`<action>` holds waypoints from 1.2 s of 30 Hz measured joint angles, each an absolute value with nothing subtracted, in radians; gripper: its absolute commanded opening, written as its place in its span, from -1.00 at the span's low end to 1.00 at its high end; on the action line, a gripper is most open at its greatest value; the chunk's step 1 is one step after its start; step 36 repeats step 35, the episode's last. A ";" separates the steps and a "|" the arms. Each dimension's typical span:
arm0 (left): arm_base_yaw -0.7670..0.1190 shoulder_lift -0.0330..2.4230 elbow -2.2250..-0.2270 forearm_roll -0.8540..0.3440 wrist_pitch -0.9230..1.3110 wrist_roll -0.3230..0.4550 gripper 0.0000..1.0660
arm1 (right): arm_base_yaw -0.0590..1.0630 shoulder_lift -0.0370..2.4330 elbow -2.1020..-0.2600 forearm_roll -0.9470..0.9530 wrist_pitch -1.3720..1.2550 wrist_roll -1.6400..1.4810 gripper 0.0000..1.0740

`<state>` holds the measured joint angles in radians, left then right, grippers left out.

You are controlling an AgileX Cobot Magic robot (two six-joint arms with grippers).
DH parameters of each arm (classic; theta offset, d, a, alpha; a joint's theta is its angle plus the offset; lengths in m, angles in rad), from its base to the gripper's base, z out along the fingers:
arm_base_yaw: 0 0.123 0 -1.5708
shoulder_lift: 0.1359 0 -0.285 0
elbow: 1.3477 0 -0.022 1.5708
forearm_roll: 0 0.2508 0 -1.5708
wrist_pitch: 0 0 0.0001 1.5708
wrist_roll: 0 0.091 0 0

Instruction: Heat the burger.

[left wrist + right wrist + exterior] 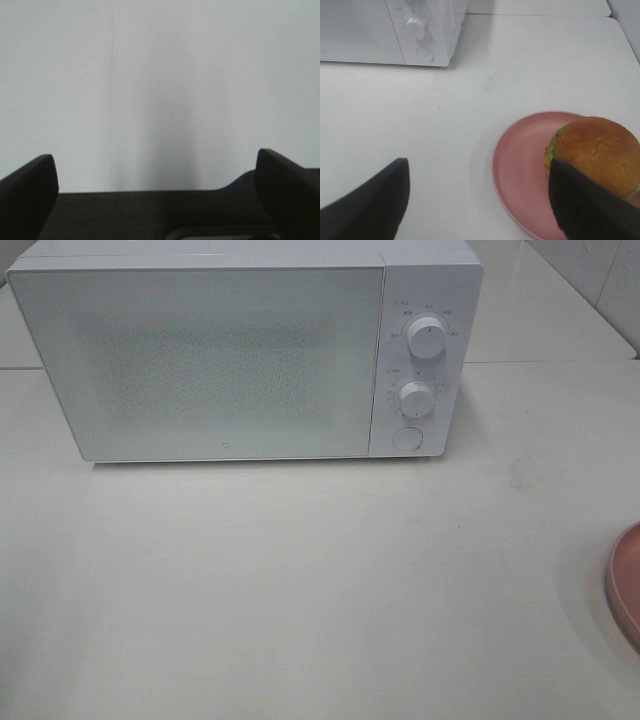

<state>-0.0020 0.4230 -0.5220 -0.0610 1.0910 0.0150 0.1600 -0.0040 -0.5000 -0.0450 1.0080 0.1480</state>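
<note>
1. A white worktop (300,590) fills most of the high view, matte and pale, with a faint seam running across it behind the microwave.
2. A white microwave (200,360) stands toward the worktop's back edge, door shut. Its frosted door takes up most of the front. A control strip on its right side carries two round knobs (427,338), one above the other, and a round button below them.
3. A flat pink plate (520,170) lies at the worktop's right edge, well apart from the microwave. The high view shows only a sliver of its rim.
4. The burger (597,152) sits on the plate, toward the side away from the microwave. Its bun is domed and golden brown, with green lettuce at the edge.
5. The right gripper (480,200) hangs above the worktop with its jaws spread wide, holding nothing. One dark finger overlaps the burger in the wrist view; contact cannot be told.
6. The left gripper (157,190) is also spread wide and empty, facing a plain pale surface.
</note>
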 measured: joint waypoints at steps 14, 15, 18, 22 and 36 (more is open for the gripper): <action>-0.002 0.046 -0.520 -0.066 1.085 0.015 0.89 | 0.160 -0.004 -0.500 -0.045 1.008 0.148 0.40; -0.002 0.046 -0.520 -0.066 1.085 0.015 0.89 | 0.160 -0.004 -0.500 -0.045 1.008 0.148 0.40; -0.002 0.000 -0.520 -0.071 1.085 0.015 0.89 | 0.160 -0.004 -0.500 -0.045 1.008 0.148 0.40; -0.002 -0.004 -0.520 -0.073 1.085 0.015 0.89 | 0.160 -0.004 -0.500 -0.045 1.008 0.148 0.40; -0.002 -0.004 -0.520 -0.073 1.085 0.015 0.88 | 0.160 -0.004 -0.500 -0.045 1.008 0.148 0.40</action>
